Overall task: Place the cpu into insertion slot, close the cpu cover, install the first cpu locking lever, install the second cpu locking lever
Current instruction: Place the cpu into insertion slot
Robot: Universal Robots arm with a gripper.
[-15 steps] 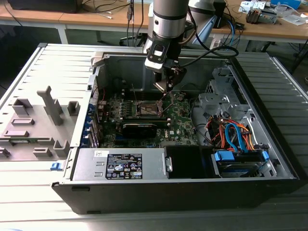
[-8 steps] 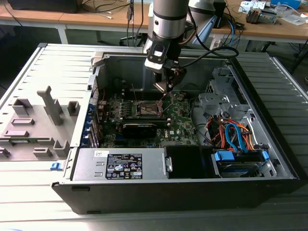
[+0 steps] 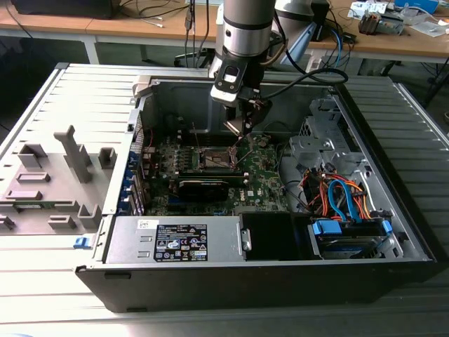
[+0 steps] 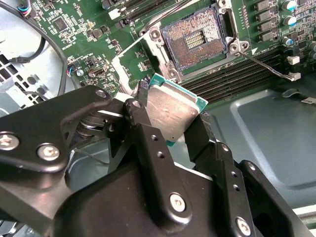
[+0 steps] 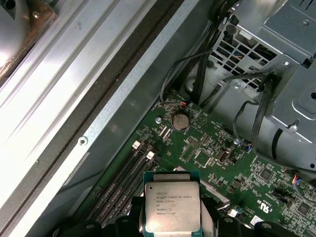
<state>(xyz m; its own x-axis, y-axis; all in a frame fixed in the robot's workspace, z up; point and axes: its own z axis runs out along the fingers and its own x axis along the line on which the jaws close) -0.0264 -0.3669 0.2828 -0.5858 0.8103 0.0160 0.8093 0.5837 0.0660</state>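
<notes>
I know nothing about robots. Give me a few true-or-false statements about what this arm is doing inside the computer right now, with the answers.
1. The end effector grips the cpu between its fingers. True.
2. The cpu already sits in the insertion slot. False: the slot is empty with its contacts bare, and the chip is held apart from it.
3. The cpu cover is shut over the slot. False: it stands swung open beside the slot.
4. The cpu's silver metal top shows in both wrist views. True.
5. The computer case lies with its side open. True.
</notes>
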